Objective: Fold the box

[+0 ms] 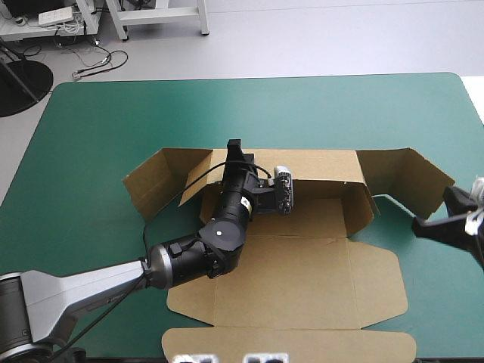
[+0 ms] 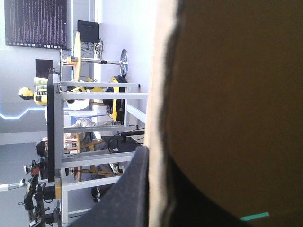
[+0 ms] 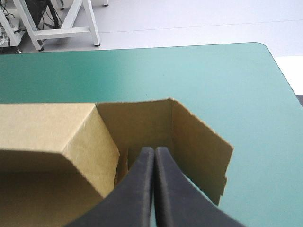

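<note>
Your left fingers (image 1: 234, 145) clamp the raised rear wall (image 1: 318, 162) of the box (image 1: 302, 265), at 12 o'clock. The box lies mid-tabletop (image 1: 98, 136), lid flat toward 6. At 3 o'clock your right fingers (image 3: 139, 189) are pressed together, empty, just beside the right flap (image 1: 408, 181).

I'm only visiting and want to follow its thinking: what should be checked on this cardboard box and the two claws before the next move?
1. Far wall of the box raised: ok.
2. Left claw gripping that wall's top edge: ok, board clamped in it.
3. Right claw open to grasp: not ok, shut and empty.
4. Right end flap folded in: not ok, splayed outward.
5. Front panel flat on the table: ok.
6. Left claw's grip firm: cannot tell.
</note>
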